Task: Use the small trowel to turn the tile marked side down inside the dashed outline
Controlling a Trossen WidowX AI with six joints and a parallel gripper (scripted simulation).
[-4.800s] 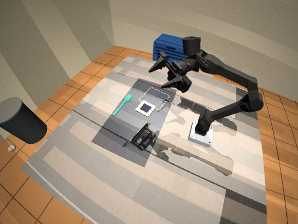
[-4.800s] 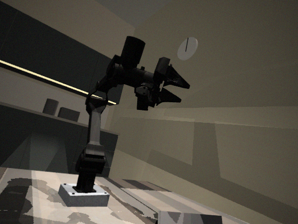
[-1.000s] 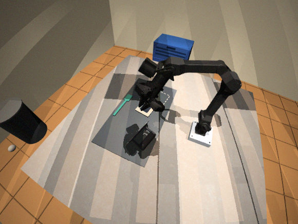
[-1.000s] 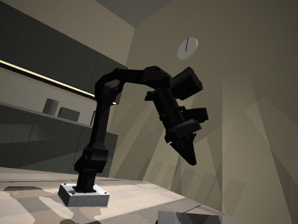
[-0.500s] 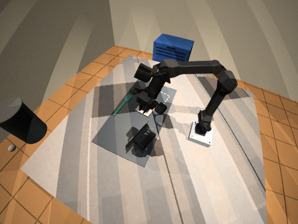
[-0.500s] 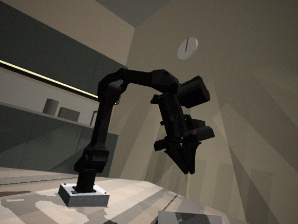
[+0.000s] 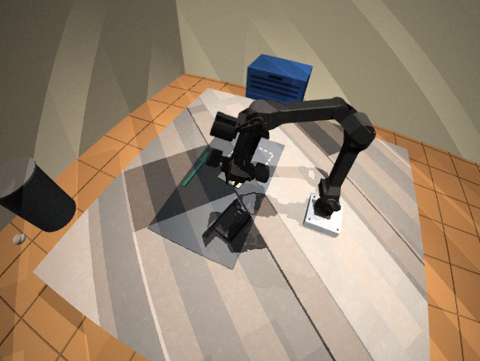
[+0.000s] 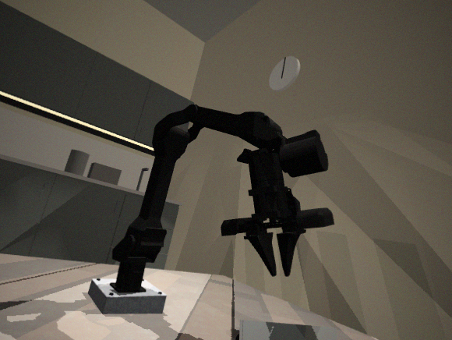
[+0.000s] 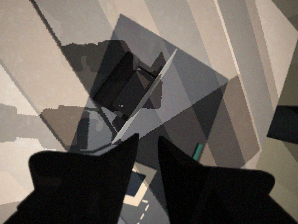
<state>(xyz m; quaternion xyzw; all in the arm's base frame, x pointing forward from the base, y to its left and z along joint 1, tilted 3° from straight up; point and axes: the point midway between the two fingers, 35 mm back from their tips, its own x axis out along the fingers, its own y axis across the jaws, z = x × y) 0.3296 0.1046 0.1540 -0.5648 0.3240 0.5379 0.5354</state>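
Though partly hidden behind the gripper (image 7: 232, 182) (image 8: 280, 275) (image 9: 148, 135) in the top view, lies flat on the grey mat (image 7: 178, 223) (image 9: 192, 95) as a cream tile (image 7: 237, 185) (image 9: 135, 199), dark marked square facing up in the wrist view. Sits just beside the dashed outline (image 7: 271, 156) (image 9: 146, 205), not turned over inside it. Near the tile, on the mat, see the green trowel (image 7: 194, 173) (image 9: 198, 151), handle exposed, blade partly hidden by the gripper from above; not in the grip. Pointing down above the mat, with fingers parted by a narrow gap and nothing between them. Farther along the mat, find a dark bracket-like object (image 7: 232, 225) (image 9: 132, 90). Beyond the mat, on the pale table (image 7: 124, 290) (image 8: 195, 308), note the white base (image 7: 337, 232) (image 8: 132, 305) under the bent black arm (image 7: 306, 112) (image 8: 222, 121). Past the table, in the top view, see a blue box (image 7: 277, 76) on one side and, well apart, a dark bin (image 7: 45, 203) with a small pale ball (image 7: 19, 238) near it. On the wall, in the exterior view, see a round clock (image 8: 284, 73).
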